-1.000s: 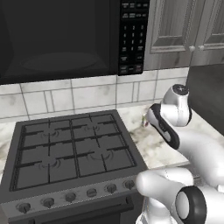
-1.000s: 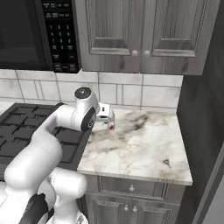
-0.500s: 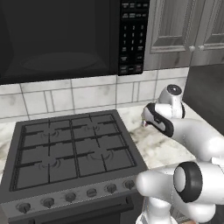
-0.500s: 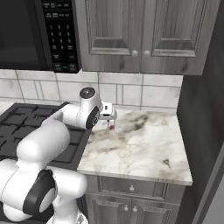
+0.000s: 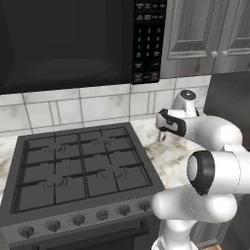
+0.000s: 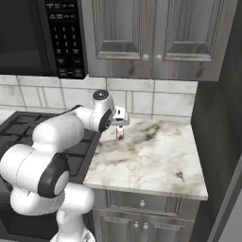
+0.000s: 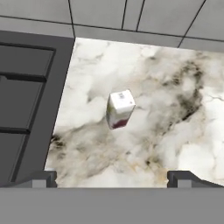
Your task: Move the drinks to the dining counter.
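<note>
The step in hand looks like the approach to a first pickup. A small pale carton (image 7: 119,109) with a dark red base stands upright on the marble table (image 6: 156,160), just right of the stove (image 5: 78,168). In the hand view it sits almost at the centre, above the gap between the fingers (image 7: 41,178), which stand wide apart and empty. Next the gripper (image 7: 113,178) must descend, centre over the carton, then close.
</note>
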Motion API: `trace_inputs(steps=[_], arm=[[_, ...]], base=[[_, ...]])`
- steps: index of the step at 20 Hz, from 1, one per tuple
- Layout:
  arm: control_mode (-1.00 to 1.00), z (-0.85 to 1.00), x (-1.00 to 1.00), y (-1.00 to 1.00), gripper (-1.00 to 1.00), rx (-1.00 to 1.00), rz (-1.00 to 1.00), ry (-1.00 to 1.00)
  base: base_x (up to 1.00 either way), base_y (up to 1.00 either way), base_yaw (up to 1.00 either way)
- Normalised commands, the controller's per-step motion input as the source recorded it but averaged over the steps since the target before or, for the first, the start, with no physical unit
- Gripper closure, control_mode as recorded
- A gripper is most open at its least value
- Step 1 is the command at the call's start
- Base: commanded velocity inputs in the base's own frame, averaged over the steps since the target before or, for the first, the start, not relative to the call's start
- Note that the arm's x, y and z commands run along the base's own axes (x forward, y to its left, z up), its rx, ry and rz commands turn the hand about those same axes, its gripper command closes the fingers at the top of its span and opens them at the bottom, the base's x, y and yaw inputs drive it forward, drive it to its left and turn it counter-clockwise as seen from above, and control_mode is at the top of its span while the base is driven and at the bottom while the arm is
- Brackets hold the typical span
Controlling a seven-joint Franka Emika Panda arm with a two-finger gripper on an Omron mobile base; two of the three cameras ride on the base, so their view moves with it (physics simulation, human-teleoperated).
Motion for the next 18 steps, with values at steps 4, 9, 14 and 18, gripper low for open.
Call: trace_inputs(steps=[4, 9, 14, 18], arm=[[-1.0, -0.1, 0.47, -0.06, -1.0, 0.0, 0.0, 0.05], [-1.0, -0.11, 0.28, -0.03, -1.0, 0.0, 0.0, 0.04], [-1.0, -0.37, 0.03, 0.0, -1.0, 0.0, 0.02, 0.03], [-1.0, -0.39, 0.07, 0.0, -1.0, 0.0, 0.04, 0.04]], base=[[0.0, 0.0, 0.0], [0.0, 0.0, 0.0], [0.0, 0.0, 0.0], [0.0, 0.0, 0.0]])
